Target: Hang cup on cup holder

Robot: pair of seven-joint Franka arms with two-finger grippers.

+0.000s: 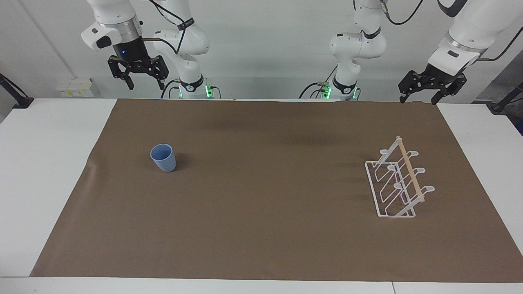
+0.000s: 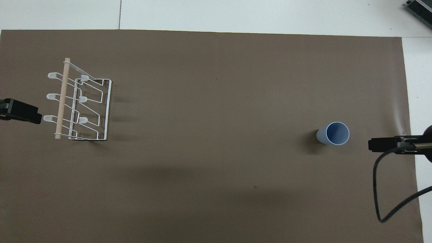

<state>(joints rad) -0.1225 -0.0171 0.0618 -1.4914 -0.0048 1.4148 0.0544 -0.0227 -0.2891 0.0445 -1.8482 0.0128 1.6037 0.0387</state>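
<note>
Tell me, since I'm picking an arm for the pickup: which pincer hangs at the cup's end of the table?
The right pincer, open and raised at the blue cup's end. The left pincer, also open, hangs at the cup holder's end instead.

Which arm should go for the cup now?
Right. The cup stands upright toward the right arm's end, the open right gripper raised there. The left gripper, also open, waits by the cup holder.
</note>
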